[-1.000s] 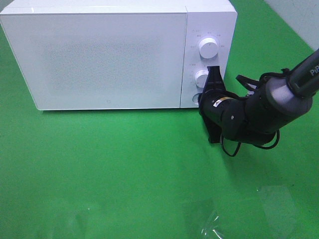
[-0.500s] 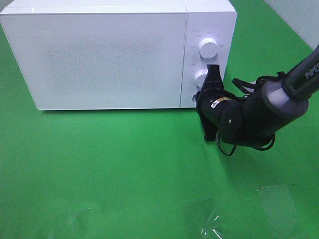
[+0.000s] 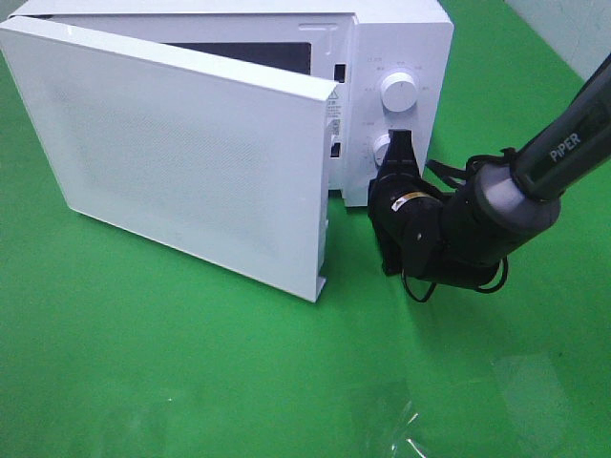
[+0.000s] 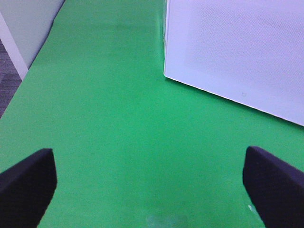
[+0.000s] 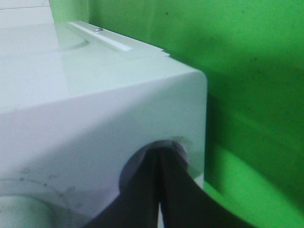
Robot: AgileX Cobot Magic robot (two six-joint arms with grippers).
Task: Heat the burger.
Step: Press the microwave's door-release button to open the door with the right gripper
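Right wrist, closed tool point(image 5: 160, 159) pressed against microwave point(image 5: 95, 109)

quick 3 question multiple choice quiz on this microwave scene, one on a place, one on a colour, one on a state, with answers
1. Where is the tip of the right end effector?
A. in the air, clear of everything
B. at the round button low on the control panel
C. gripping a knob

2. What colour is the mat under the microwave?
A. blue
B. green
C. grey

3. How does the microwave door stand?
A. shut flush
B. taken off and lying flat
C. open, hinged at its left side

Answers:
1 B, the shut tip sits in the button's recess in the right wrist view.
2 B, green shows all round.
3 C, its free edge stands out from the body, with the dark cavity behind it.
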